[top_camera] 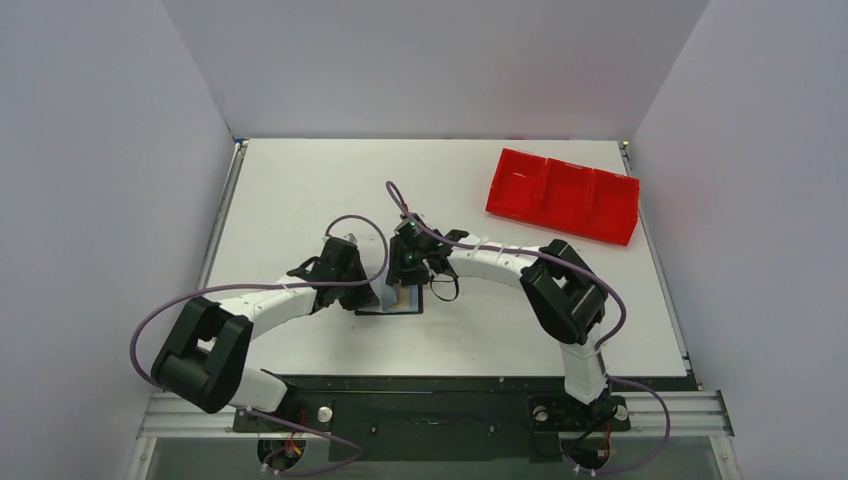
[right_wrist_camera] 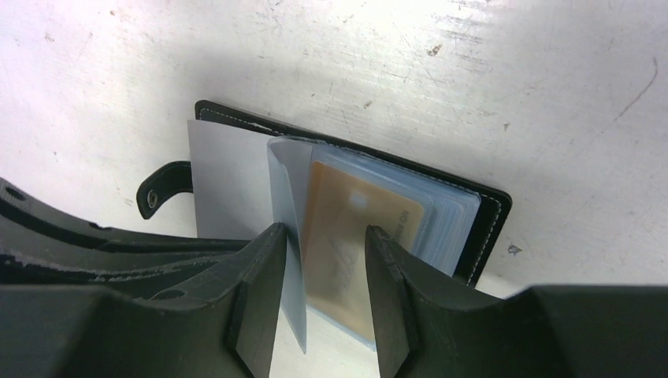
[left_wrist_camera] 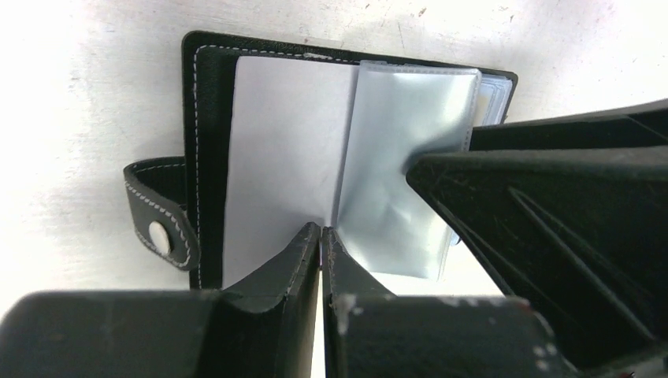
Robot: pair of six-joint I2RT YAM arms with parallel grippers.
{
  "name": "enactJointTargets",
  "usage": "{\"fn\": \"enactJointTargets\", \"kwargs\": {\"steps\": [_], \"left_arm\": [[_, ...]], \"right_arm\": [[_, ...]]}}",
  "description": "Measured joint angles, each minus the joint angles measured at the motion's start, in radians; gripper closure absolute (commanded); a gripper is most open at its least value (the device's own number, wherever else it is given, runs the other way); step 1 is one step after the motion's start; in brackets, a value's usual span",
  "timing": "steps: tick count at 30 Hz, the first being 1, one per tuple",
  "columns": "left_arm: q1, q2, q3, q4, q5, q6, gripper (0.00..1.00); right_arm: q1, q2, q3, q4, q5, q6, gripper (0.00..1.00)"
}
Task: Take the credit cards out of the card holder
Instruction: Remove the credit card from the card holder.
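Note:
The card holder [top_camera: 412, 308] lies open on the table, black leather with white stitching [left_wrist_camera: 209, 118] and a snap strap [left_wrist_camera: 161, 228]. Clear plastic sleeves [left_wrist_camera: 402, 150] fan out from its fold. A gold credit card [right_wrist_camera: 354, 228] sits in a sleeve on the stack, above the holder's black edge [right_wrist_camera: 490, 213]. My left gripper [left_wrist_camera: 321, 230] is shut, its tips pressed down at the fold between a white page and a sleeve. My right gripper [right_wrist_camera: 323, 232] is open over the holder's far part. One upright sleeve leans on its left finger, and the gold card lies between the fingers.
A red three-compartment tray [top_camera: 563, 195] stands at the back right of the white table. The two grippers [top_camera: 365, 288] [top_camera: 405, 272] crowd together over the holder at the table's middle. Grey walls close in both sides.

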Motion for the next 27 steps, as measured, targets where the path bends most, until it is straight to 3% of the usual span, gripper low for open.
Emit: {"fn": "enactJointTargets", "kwargs": {"steps": [5,19,27], "left_arm": [[0.005,-0.063,0.0,-0.048,-0.012,0.005,0.96],[0.017,-0.256,0.053,-0.216,-0.052,0.045,0.96],[0.028,-0.383,0.089,-0.33,-0.063,0.059,0.95]], "right_arm": [[0.005,0.012,0.018,-0.002,0.0,0.0,0.67],[0.067,0.033,0.145,-0.029,-0.017,0.001,0.6],[0.074,0.145,0.222,-0.037,-0.048,0.009,0.54]]}}
